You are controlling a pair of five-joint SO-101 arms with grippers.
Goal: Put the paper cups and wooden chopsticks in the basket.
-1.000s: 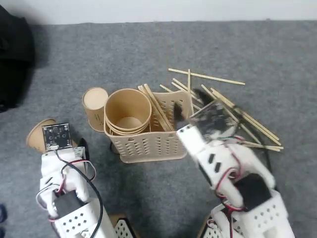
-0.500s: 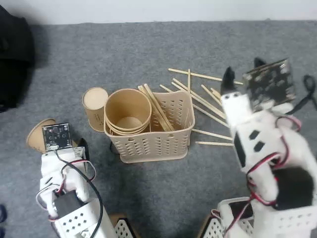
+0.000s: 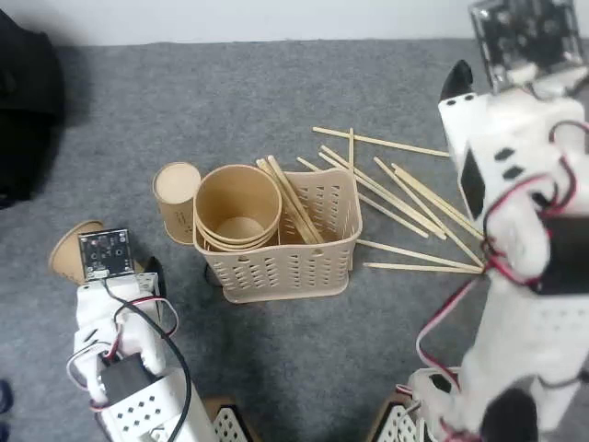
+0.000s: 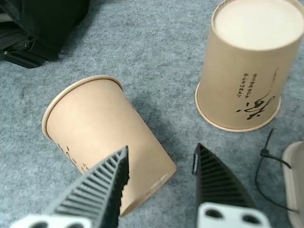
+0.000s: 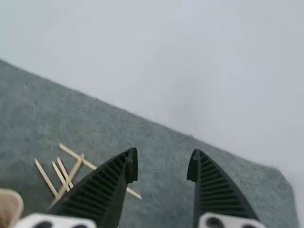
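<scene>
The tipped paper cup (image 3: pixel 72 250) lies on its side on the grey carpet (image 3: pixel 276 92) at the far left, directly below the left gripper (image 4: pixel 161 159); that gripper's jaws are part open and hold nothing. In the left wrist view the cup's (image 4: pixel 107 142) base end sits under 1 finger (image 4: pixel 111 178) while the other finger stands over bare carpet, and its long axis runs oblique to the gap; I judge a small shift and turn is needed before closing. Just beside the basket (image 3: pixel 276 262) stands 1 upside-down cup (image 3: pixel 177 198); the left arm is nearer both. The basket holds nested cups (image 3: pixel 237 207) and several chopsticks (image 3: pixel 293 201) leaning against its partition. To its right, loose chopsticks (image 3: pixel 405 198) lie scattered, mostly slanting away from the basket. The right gripper (image 5: pixel 161 166) is held high, well apart from them, its jaws parted and empty.
</scene>
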